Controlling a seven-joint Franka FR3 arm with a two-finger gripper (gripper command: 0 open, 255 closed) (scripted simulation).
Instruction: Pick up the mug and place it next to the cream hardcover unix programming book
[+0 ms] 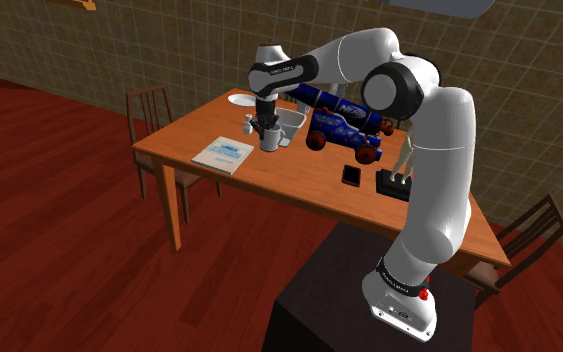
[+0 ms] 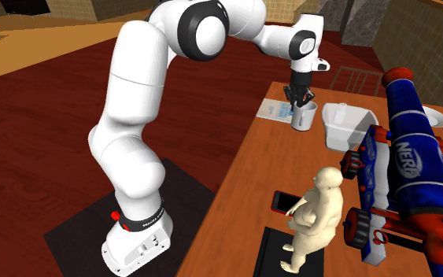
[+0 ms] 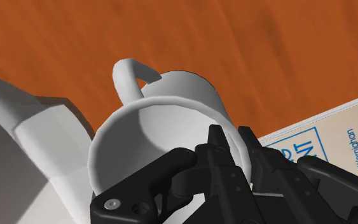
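Gripper (image 3: pixel 236 145) is clamped on the mug (image 3: pixel 165 108). 1 finger sits inside the cup and 1 outside, with the rim wall pinched between them, roughly opposite the handle (image 3: pixel 128 73). The mug is plain white, opening up, and reads upright in the shoulder view. Can't tell whether its base touches the tabletop (image 1: pixel 269 190) or sits just above it.

The mug is toward the tabletop's end at the shoulder view's left, between the book (image 1: pixel 224 152) and a white box (image 1: pixel 292 127), just beside both. Can't tell if it touches the box. The book lies flat near that end's corner, along the edge away from the wall. Its cover is cream with blue print, and "Kernighan" is legible in the wrist view.

Other items on the table:
- A white plate (image 1: pixel 241 100) is at the far corner, beyond the box.
- A blue-and-red Nerf blaster (image 2: pixel 412 169) runs along the wall-side edge.
- A black phone (image 1: pixel 352 175) lies mid-table.
- A pale figurine (image 2: pixel 318 212) stands at a black base (image 2: pixel 278 252), toward the stand's end.
- 1 chair (image 1: pixel 149 105) stands at the book's end.
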